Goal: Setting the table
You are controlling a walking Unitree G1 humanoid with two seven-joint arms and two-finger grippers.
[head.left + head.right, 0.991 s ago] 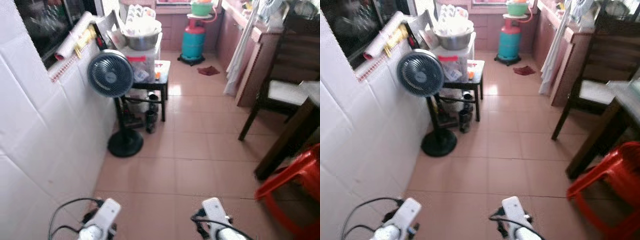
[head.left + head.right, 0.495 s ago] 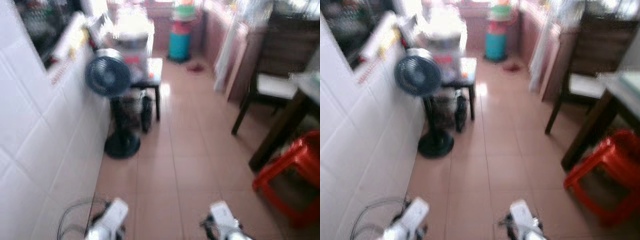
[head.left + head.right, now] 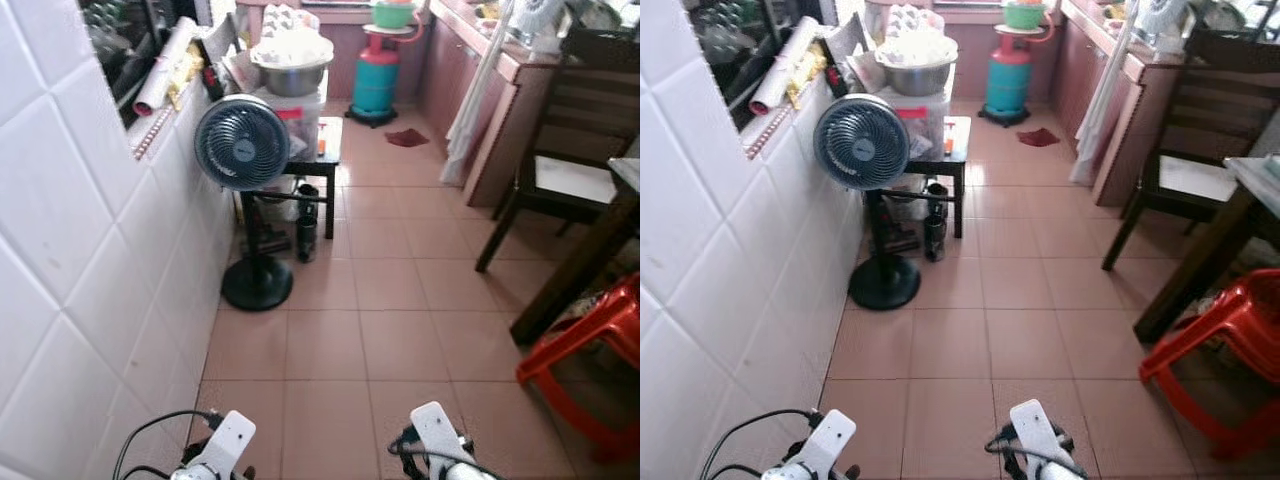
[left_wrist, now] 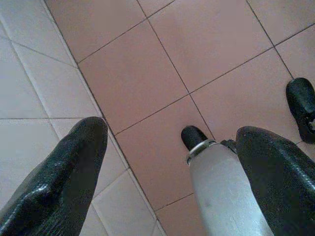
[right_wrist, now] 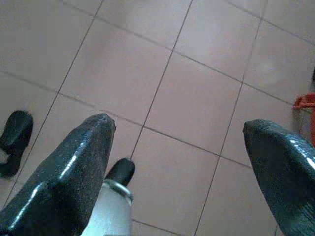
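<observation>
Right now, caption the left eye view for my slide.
Tiled kitchen corridor: standing fan left, gas cylinder ahead, red stool right.

- The right hand hangs over the pinkish tiled floor, its two black fingers spread wide apart, holding nothing.
- A silver leg ends in a black foot.
- Another black foot stands apart.
- Something red sits at the edge.

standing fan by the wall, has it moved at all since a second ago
No. The standing fan sits against the white tiled wall beside the black side table, as before; the whole picture shifted, so the camera moved.
</observation>
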